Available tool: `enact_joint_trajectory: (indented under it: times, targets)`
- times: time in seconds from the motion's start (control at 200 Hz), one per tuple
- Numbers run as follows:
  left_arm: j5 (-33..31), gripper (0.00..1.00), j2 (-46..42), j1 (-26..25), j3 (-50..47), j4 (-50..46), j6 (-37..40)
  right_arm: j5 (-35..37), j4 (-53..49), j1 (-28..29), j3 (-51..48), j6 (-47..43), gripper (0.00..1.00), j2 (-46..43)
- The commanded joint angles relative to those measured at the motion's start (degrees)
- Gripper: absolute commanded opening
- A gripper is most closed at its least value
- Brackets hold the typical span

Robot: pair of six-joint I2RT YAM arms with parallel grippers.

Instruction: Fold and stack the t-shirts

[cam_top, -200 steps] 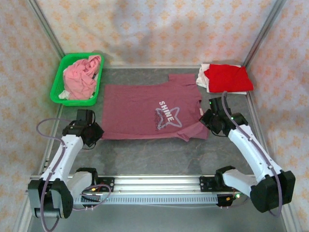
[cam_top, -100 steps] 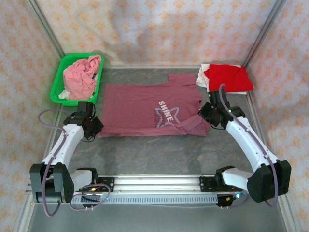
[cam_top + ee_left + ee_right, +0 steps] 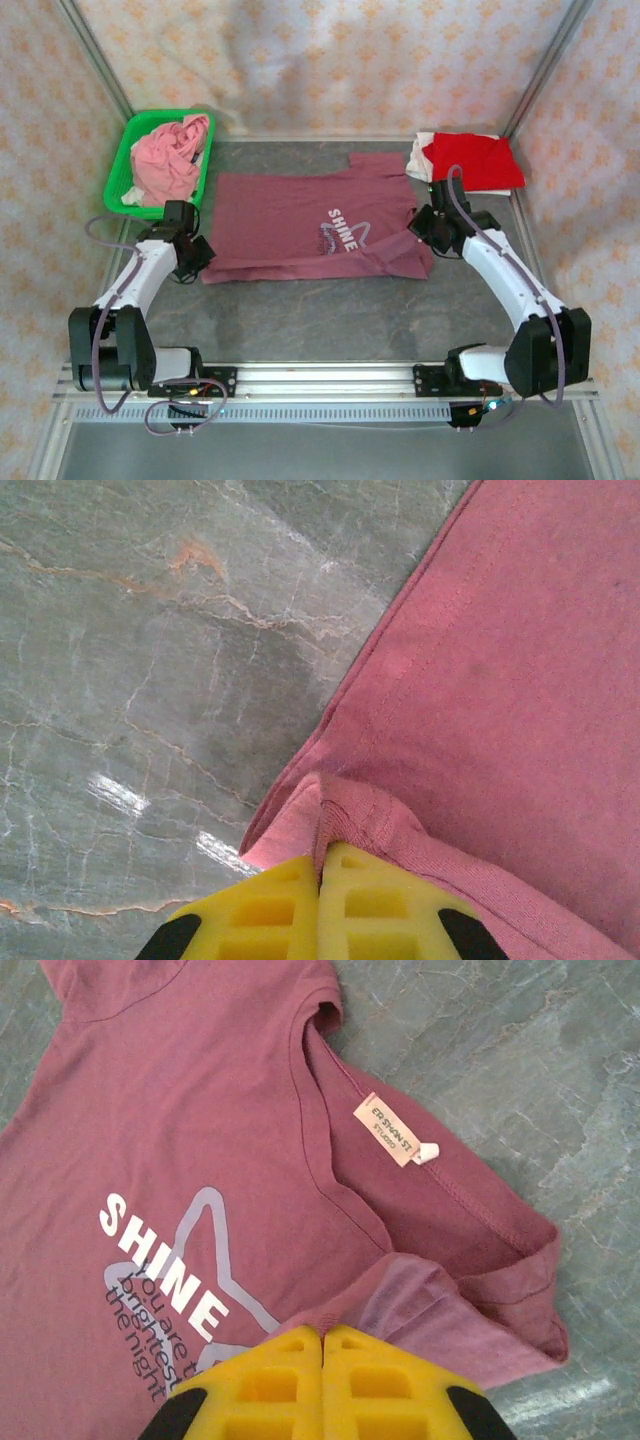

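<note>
The desk carries the maroon shirt, spread print-up just right of the green basket, with its near edge lifted into a narrow fold. Both end effectors are fully closed and pinching cloth: the left end effector on the hem corner just in front of the basket, the right end effector on the sleeve-side edge well to the basket's right. Recommended: carry both corners across at matched height and pace with the edge taut, and release only once it lies straight.
</note>
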Motion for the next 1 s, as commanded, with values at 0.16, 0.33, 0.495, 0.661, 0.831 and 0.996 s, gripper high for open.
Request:
enact_joint_trajectory:
  times: [0.16, 0.33, 0.495, 0.661, 0.831, 0.996]
  targets:
    - [-3.57, 0.0, 3.08, 0.59, 4.02, 1.66, 1.86, 0.19, 2.54, -0.39, 4.13, -1.69, 0.0, 3.33]
    - [-2.96, 0.0, 5.31, 0.59, 4.54, 2.63, 1.84, 0.02, 3.91, -0.41, 3.97, -1.43, 0.0, 4.66]
    - [-3.83, 0.0, 7.07, 0.59, 5.23, 3.41, 1.84, 0.22, 4.43, -0.39, 4.32, -1.65, 0.0, 5.86]
    - [-3.97, 0.0, 10.89, 0.53, 7.84, 4.25, 3.7, 0.71, 6.15, -0.51, 6.08, -1.87, 0.0, 7.83]
    - [-4.97, 0.34, 18.42, 0.59, 15.13, 4.93, 4.75, 1.42, 9.06, -1.56, 10.93, -1.6, 0.12, 13.43]
    - [-8.03, 0.42, 21.87, 0.59, 24.96, 3.2, 5.02, 2.67, 6.31, -2.76, 20.29, -3.24, 0.23, 19.49]
